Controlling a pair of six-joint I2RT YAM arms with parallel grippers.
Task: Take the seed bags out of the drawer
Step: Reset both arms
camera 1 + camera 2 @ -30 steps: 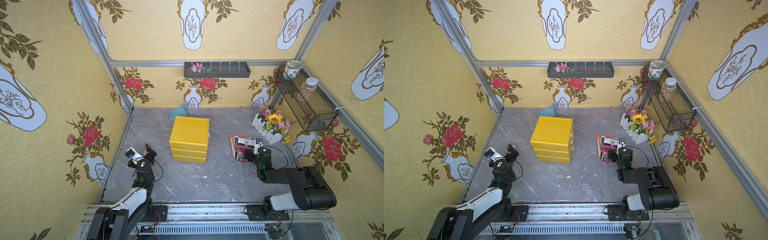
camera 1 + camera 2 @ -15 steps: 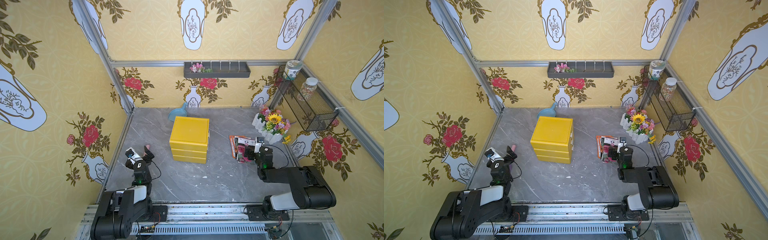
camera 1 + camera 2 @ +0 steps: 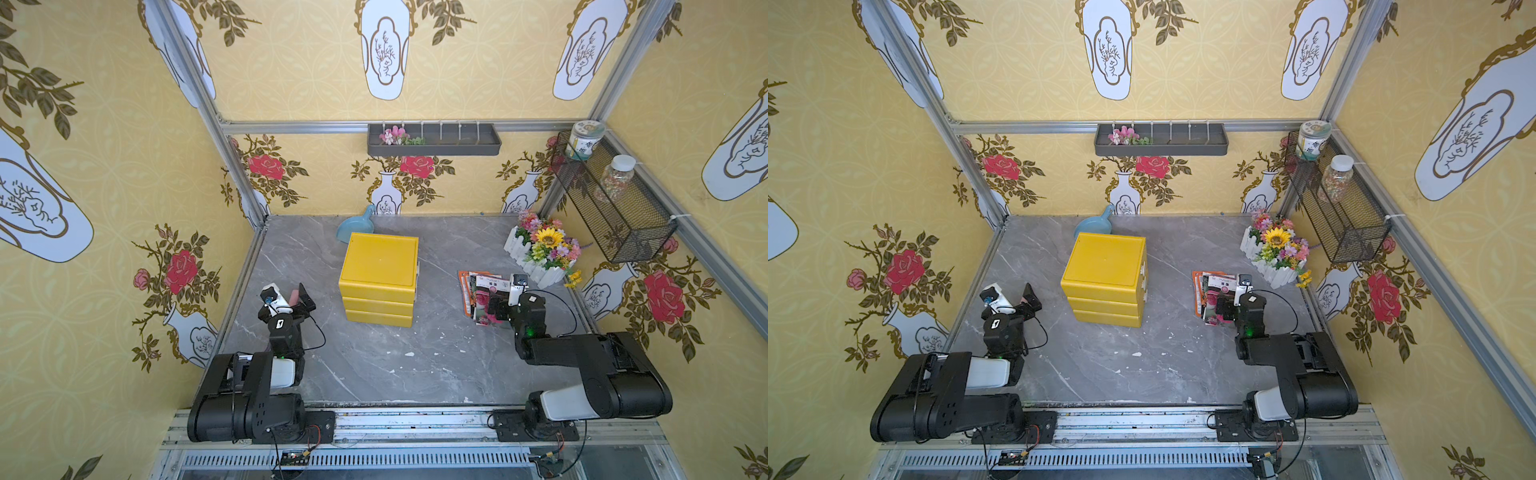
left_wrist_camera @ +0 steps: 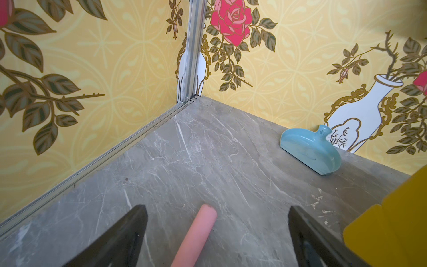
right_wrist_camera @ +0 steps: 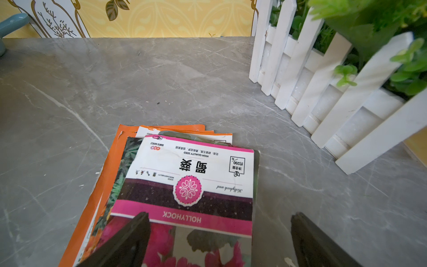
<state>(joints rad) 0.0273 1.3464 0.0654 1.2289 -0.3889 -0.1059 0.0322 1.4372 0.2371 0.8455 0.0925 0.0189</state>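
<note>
The seed bags [image 3: 482, 293] [image 3: 1212, 291] lie in an overlapping pile on the grey table, right of the yellow drawer unit [image 3: 380, 278] [image 3: 1104, 276]. All of its drawers look shut. In the right wrist view the top seed bag [image 5: 189, 185] is pink-edged and reads HOLLYHOCK, with orange-edged ones under it. My right gripper [image 3: 498, 305] [image 5: 219, 222] hovers open just over the pile's near end, gripping nothing. My left gripper [image 3: 298, 298] [image 4: 217, 222] is open near the left wall. A pink rod [image 4: 196, 231] juts out between its fingers, touching neither.
A blue scoop [image 3: 353, 226] [image 4: 309, 150] lies behind the drawer unit. A white picket planter with flowers [image 3: 540, 255] [image 5: 323, 92] stands just beyond the bags. A wire basket [image 3: 615, 208] with jars hangs on the right wall, and a dark shelf tray [image 3: 434, 141] on the back wall.
The left arm has folded back over its base, its gripper staying near the left wall. The right gripper has barely shifted over the bags. Both stay open.
</note>
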